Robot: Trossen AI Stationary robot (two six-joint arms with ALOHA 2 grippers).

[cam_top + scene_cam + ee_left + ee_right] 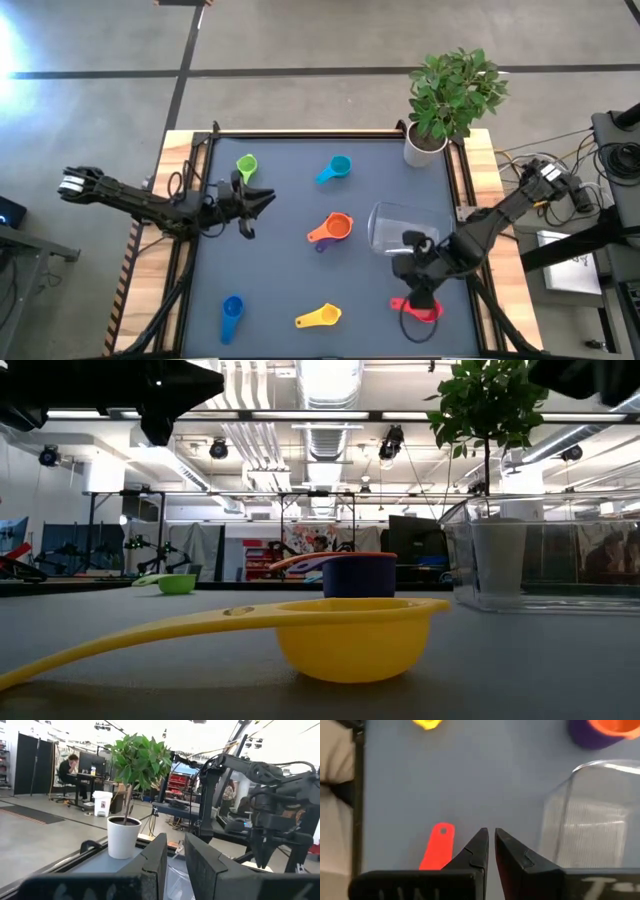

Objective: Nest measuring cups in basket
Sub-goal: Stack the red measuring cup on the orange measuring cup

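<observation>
The clear basket (398,228) stands right of the table's middle, also in the low view (540,555). On the table lie a green cup (246,165), a light blue cup (335,169), an orange cup (334,228) nested in a purple one (358,575), a dark blue cup (232,316), a yellow cup (318,317) and a red cup (418,309). My right gripper (421,296) hangs shut over the red cup, whose handle (439,845) lies beside the fingertips. My left gripper (264,199) is shut, raised right of the green cup.
A white pot with a green plant (428,140) stands at the table's far right corner, just beyond the basket. Raised rails (196,200) border the mat's left and right sides. Bare mat lies between the cups around the middle.
</observation>
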